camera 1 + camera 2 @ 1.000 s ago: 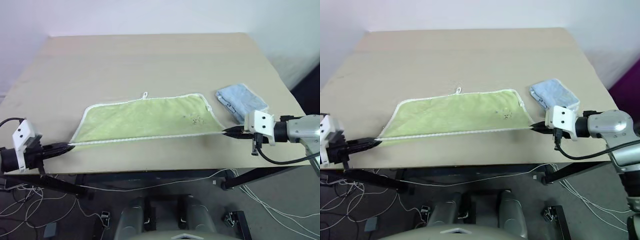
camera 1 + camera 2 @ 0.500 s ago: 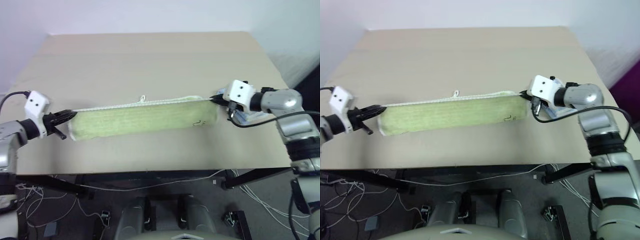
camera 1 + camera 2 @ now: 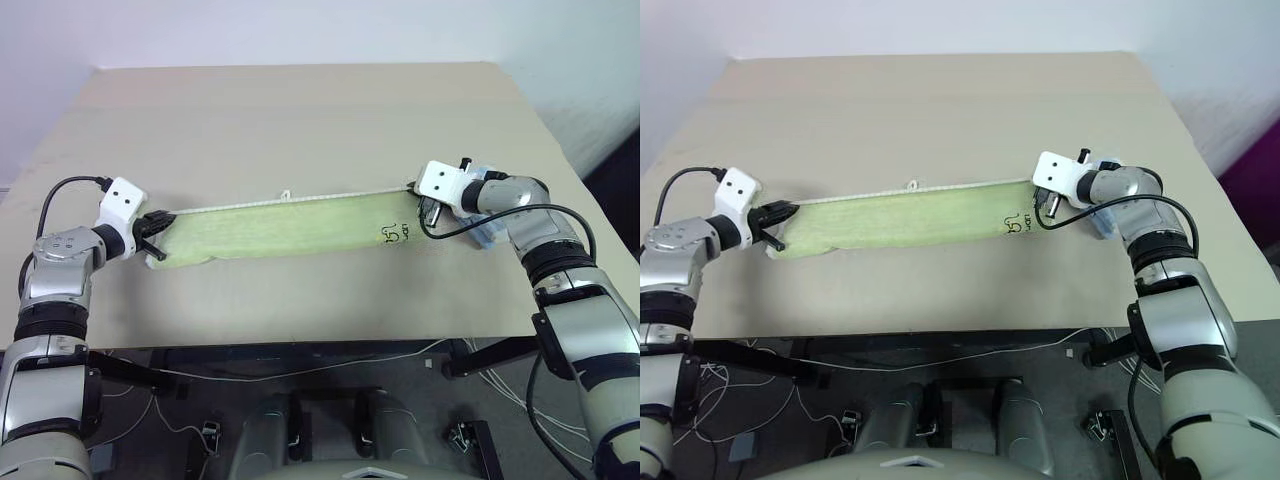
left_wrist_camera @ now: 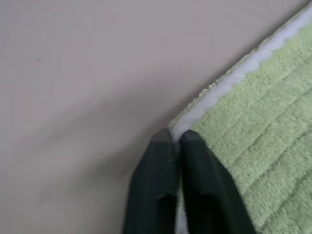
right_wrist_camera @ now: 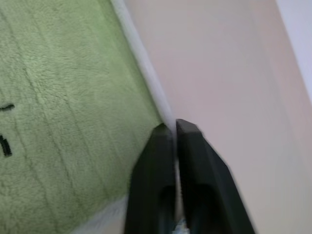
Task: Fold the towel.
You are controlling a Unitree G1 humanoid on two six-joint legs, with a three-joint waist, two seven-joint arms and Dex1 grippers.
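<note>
- Across the middle of our table (image 3: 300,120) lies the towel (image 3: 290,222), folded lengthwise into a long green strip, its white corded edge along the far side.
- Our left hand (image 3: 157,224) sits at the strip's left end. In the left wrist view its fingers (image 4: 161,175) stand almost together, with white edging between them; we judge the pinch to be slackening.
- Our right hand (image 3: 416,190) sits at the far right corner, fingers (image 5: 151,165) slightly parted beside the edging; whether it grips, we cannot tell.
- Holding both ends keeps the top layer square over the lower one.
- A small blue towel (image 3: 492,230) lies beyond the right arm, mostly hidden.
</note>
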